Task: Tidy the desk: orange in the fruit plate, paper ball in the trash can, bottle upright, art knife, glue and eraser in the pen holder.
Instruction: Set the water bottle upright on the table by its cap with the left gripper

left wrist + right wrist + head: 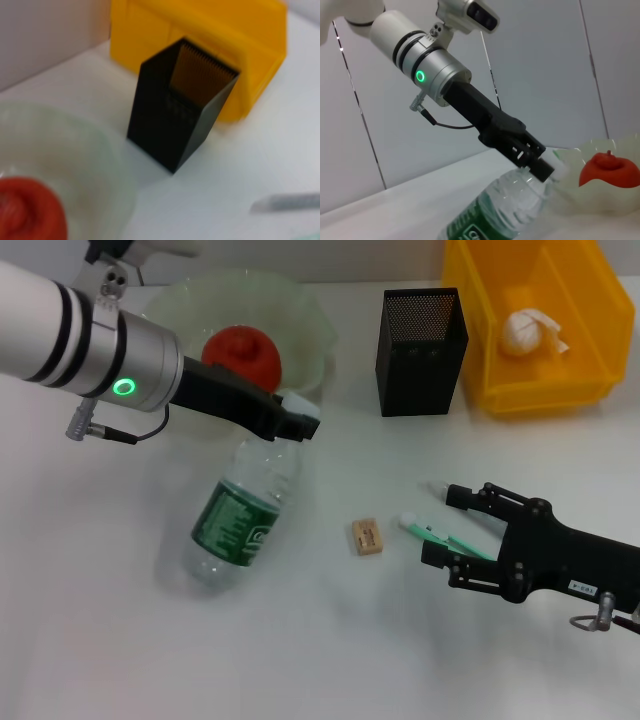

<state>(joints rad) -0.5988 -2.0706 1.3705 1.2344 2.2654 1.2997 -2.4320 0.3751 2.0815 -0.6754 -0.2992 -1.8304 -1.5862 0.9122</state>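
Looking over the desk, we saw that some jobs were done and some were not. The orange (242, 355) already sat in the fruit plate (310, 315), and the paper ball (523, 332) lay in the yellow trash can (590, 370). The pen holder (421, 340) stood near the trash can, and we could not see anything inside it. The eraser (367, 537) was lying flat on the white desk (100, 640), between the bottle (243, 512) and our right gripper (425, 520). The bottle was tilted partway up near the fruit plate. It was clear plastic with a green label, and its cap end pointed toward the plate. Our left gripper (300, 420) was at that cap end, pinching the neck, so we think we were standing it up. Our right gripper had its fingers spread wide over a thin green thing with a white tip (440, 537), which may have been the art knife. We could not find the glue.
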